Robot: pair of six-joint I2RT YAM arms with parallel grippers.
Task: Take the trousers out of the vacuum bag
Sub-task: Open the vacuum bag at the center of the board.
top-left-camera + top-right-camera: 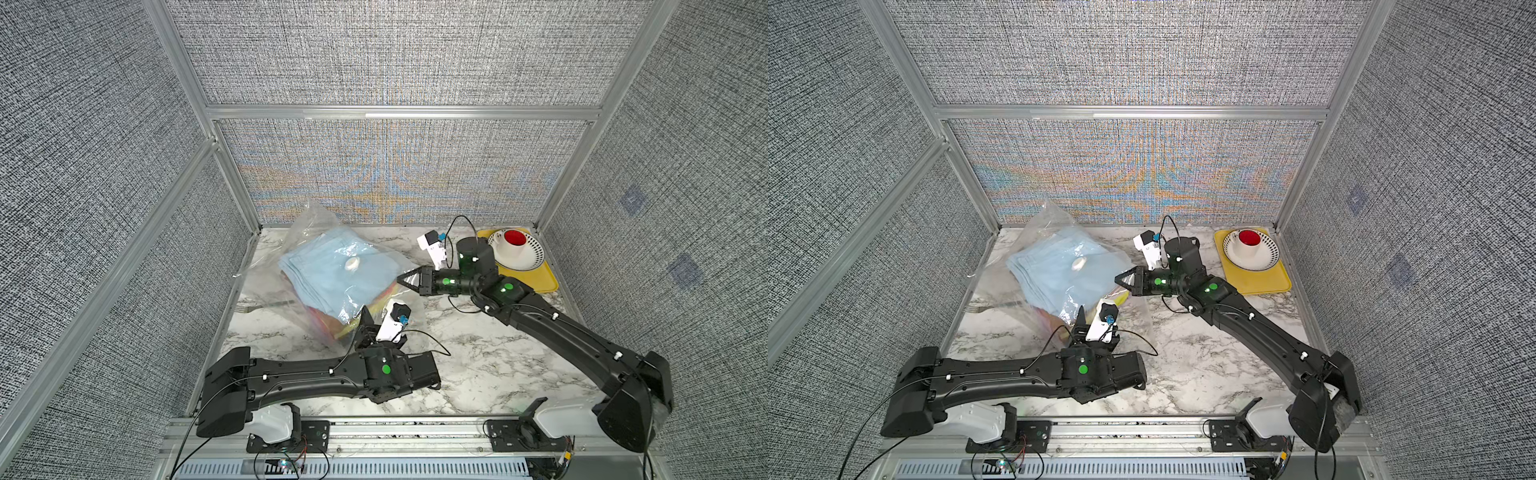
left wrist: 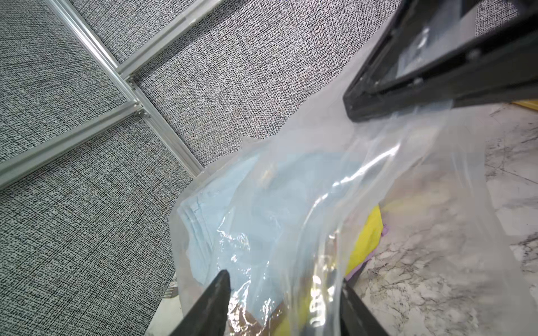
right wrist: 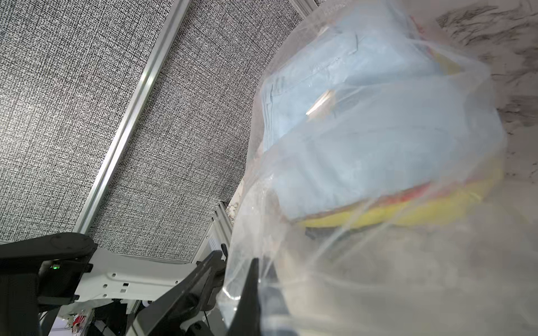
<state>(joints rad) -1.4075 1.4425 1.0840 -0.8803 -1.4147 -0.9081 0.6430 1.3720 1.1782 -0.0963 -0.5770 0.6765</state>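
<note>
Left wrist view: right tool (image 2: 352,110) is pinching the vacuum bag (image 2: 407,163) taut, seemingly helping the half-open left tool (image 2: 284,279) reach the trousers (image 2: 221,209).

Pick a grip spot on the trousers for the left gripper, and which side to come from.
Take the trousers by their near corner, where the folded edges lie stacked facing the left gripper. Come in low from the robot's side: the right gripper pinches the vacuum bag up there, so the mouth likely opens that way; the far end is bunched plastic.
</note>
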